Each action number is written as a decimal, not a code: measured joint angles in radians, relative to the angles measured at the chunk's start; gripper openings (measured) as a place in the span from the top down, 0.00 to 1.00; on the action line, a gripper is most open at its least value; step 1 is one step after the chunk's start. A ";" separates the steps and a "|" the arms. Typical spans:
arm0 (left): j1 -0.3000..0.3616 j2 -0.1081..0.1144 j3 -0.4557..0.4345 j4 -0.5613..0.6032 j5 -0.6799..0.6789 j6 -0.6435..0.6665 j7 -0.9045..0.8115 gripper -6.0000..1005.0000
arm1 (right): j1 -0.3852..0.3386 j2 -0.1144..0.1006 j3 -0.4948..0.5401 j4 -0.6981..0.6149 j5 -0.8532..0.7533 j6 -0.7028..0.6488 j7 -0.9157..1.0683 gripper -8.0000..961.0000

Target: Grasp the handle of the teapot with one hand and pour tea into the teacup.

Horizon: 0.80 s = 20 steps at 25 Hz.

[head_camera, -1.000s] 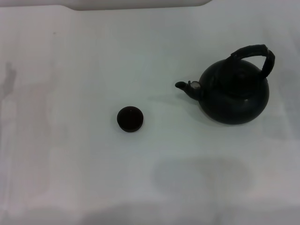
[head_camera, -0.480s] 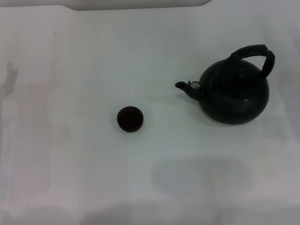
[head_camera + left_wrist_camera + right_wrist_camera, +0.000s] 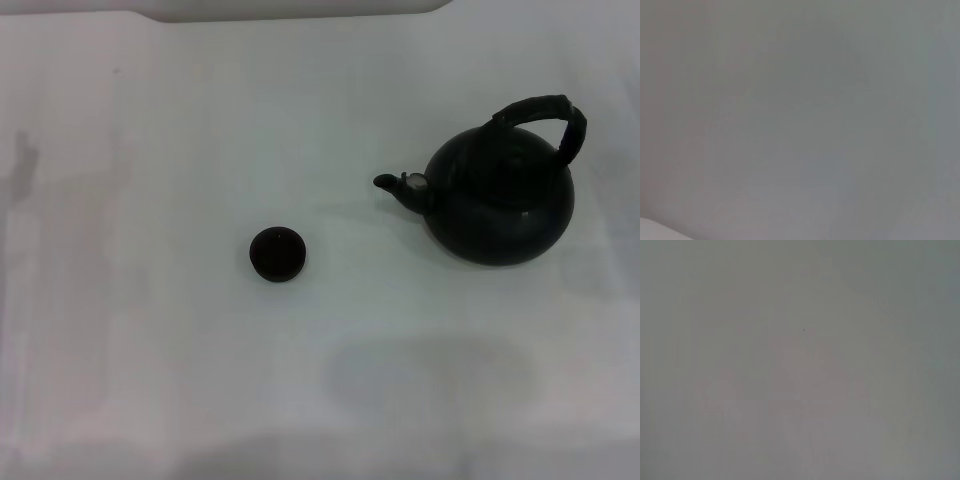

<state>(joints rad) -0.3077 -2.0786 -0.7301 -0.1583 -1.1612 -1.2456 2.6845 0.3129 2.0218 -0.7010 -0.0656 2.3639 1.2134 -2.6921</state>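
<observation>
The glossy black teapot (image 3: 500, 205) stands upright on the white table at the right in the head view, its short spout (image 3: 395, 184) pointing left. Its ribbed black handle (image 3: 540, 115) arches over the top, leaning to the right. The small dark teacup (image 3: 277, 253) sits on the table to the left of the teapot and a little nearer to me, well apart from the spout. Neither gripper shows in any view. Both wrist views hold only plain grey-white surface.
The white table (image 3: 150, 330) spreads across the whole head view. A pale raised edge (image 3: 300, 8) runs along the far side. A faint grey shadow (image 3: 430, 375) lies on the table in front of the teapot.
</observation>
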 joint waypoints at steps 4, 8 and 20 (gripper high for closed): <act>-0.001 0.000 0.000 0.000 0.000 0.000 0.000 0.12 | 0.000 0.000 0.000 0.000 0.000 0.000 0.000 0.23; -0.001 0.000 0.000 0.000 0.000 0.000 0.000 0.12 | 0.000 0.000 0.000 0.000 0.000 0.000 0.000 0.23; 0.002 0.000 0.000 -0.003 -0.001 0.000 0.000 0.12 | 0.000 0.000 0.000 0.000 0.000 0.002 0.000 0.23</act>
<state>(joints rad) -0.3057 -2.0786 -0.7301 -0.1611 -1.1622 -1.2456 2.6844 0.3129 2.0218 -0.7010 -0.0660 2.3638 1.2151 -2.6921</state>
